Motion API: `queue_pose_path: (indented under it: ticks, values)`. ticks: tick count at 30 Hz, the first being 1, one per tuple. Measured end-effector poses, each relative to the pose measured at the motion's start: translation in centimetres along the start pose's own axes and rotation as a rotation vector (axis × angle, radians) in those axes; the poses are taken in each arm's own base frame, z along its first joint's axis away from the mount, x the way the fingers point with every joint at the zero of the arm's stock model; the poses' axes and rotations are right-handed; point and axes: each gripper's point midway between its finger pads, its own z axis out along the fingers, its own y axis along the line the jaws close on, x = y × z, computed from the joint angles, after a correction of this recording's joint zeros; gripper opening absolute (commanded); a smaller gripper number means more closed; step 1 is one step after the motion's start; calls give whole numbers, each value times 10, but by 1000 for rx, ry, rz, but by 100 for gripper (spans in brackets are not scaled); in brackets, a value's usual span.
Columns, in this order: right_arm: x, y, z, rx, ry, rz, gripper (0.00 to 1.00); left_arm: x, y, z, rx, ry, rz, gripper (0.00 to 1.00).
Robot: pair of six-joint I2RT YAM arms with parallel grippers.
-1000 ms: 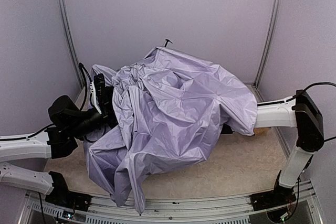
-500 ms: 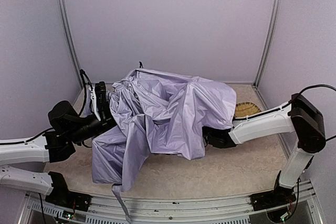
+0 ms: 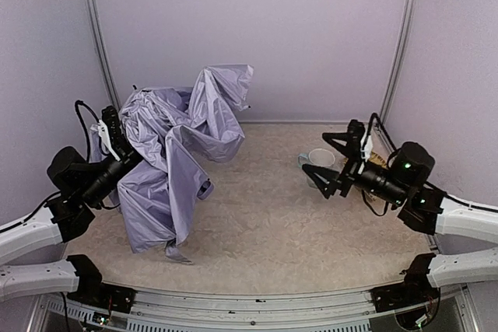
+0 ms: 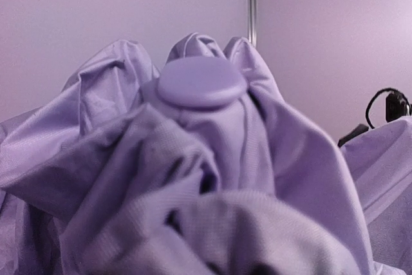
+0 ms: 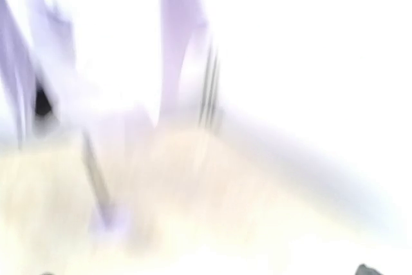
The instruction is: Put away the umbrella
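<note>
I have the umbrella (image 3: 167, 161) up at the left edge of the bench (image 3: 264, 223), toward the far-left corner. It is a crumpled mass of pale lavender cloth, with one fold standing high against the back wall and the lowest folds hanging down toward the near edge. My left pincer (image 3: 109, 134) sits right against the cloth's left side. Its fingertips are buried in the folds, and the bundle hangs from it, so I read it as clamped on the umbrella.

On the left wrist camera the umbrella (image 4: 199, 159) fills the lower part of the view. Its round lavender cap (image 4: 201, 82) sits just above the middle, with gathered cloth bunched around and below it. My own fingers do not show there.

My right pincer (image 3: 325, 166) is well apart from the umbrella, over by the right edge, with its fingers spread wide. From above, a light blue mug (image 3: 314, 156) shows between them, but I cannot tell whether anything touches it.

The right wrist camera is smeared and washed out, and I make out only lavender streaks over a pale floor.
</note>
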Motion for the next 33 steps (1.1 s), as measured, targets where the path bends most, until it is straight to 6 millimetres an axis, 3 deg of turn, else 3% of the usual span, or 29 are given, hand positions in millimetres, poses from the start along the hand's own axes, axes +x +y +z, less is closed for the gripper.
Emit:
queue_pose_path:
  ticks: [2, 4, 6, 8, 11, 16, 18, 21, 25, 27, 33]
  values:
    - [-45, -1, -22, 18, -118, -52, 100, 2, -10, -1, 58, 7, 3, 0]
    - [-76, 1, -36, 12, -188, -87, 100, 5, -24, -2, 132, 16, 4, 0]
    - [-101, 4, -38, -14, -224, -104, 100, 8, -42, -3, 211, 25, 4, 0]
    - [-109, 9, -26, -65, -207, -102, 100, 14, -61, -3, 290, 40, 3, 0]
    - [-96, 27, 7, -172, -130, -80, 100, 28, -94, -5, 416, 76, 5, 0]
    - [-50, 110, 72, -473, 27, -76, 97, 48, -149, -5, 597, 107, -13, 0]
    - [-40, 141, 88, -582, 51, -81, 92, 59, -164, 0, 641, 128, -24, 0]
    - [-31, 171, 104, -696, 63, -88, 84, 75, -185, 7, 700, 163, -38, 0]
    - [-29, 179, 101, -743, 66, -80, 75, 79, -192, 10, 719, 166, -38, 1]
    - [-29, 180, 100, -747, 57, -82, 68, 77, -192, 11, 719, 156, -37, 8]
    - [-22, 173, 93, -685, 30, -96, 50, 82, -191, 13, 697, 165, -18, 39]
